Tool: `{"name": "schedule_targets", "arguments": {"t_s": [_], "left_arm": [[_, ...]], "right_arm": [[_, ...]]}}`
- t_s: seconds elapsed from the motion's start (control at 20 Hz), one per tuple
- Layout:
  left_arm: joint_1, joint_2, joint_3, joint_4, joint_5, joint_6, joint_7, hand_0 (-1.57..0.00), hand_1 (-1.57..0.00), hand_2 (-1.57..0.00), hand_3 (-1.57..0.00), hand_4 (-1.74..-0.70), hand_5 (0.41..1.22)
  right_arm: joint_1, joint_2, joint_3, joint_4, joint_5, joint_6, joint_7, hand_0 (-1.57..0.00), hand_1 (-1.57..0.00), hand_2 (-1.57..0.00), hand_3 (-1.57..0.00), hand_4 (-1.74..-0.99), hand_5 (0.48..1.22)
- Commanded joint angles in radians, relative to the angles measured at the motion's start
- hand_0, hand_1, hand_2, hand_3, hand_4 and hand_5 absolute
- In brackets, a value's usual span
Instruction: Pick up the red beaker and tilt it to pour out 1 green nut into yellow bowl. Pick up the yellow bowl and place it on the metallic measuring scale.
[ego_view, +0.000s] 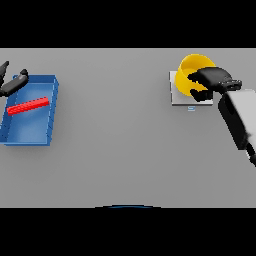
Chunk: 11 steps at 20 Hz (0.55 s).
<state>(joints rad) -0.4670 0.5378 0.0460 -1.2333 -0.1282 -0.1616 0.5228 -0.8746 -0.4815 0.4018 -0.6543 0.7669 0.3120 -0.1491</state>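
The yellow bowl (192, 75) sits on the metallic measuring scale (176, 95), at the far right of the grey table (125, 145). The scale is a flat, light square with a small blue mark at its near edge. The bowl covers most of it and sticks out past its far edge.

The right hand (212, 80) is on the bowl's right side. Its dark fingers (200, 94) are curled round the bowl's rim, so it is holding the bowl. The white and grey arm comes in from the right edge.

At the far left of the table there is a blue tray (52, 107). A long, thin red thing (28, 106) lies in it, a bit slanted. I cannot tell if it is the red beaker.

The left hand (12, 84) shows at the left edge, above the far left corner of the tray. Its fingers look straight and loose, and it holds nothing.
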Motion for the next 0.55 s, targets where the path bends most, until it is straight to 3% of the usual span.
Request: {"name": "schedule_targets", "arguments": {"t_s": [0.0,0.2,0.5], "left_arm": [[-0.005,-0.002,0.000,0.007,0.000,-0.001,0.001,0.00,0.00,0.00,0.00,-0.84,0.764],[-0.017,-0.002,-0.008,0.015,-0.014,0.005,0.006,0.00,0.00,0.00,0.00,-0.83,0.750],[-0.006,0.000,-0.005,0.003,-0.009,0.002,0.007,0.00,0.00,0.00,0.00,-0.83,0.760]], "right_arm": [[0.006,-0.002,-0.003,0.001,-0.006,0.005,-0.006,-0.61,-0.56,-0.47,-0.39,-1.496,0.890],[0.010,-0.012,0.009,-0.007,0.002,0.018,-0.013,-0.25,-0.24,-0.19,-0.16,-1.448,0.824],[0.009,-0.003,0.023,-0.002,0.014,0.038,0.012,-0.06,-0.06,-0.05,-0.04,-1.390,0.779]]}}
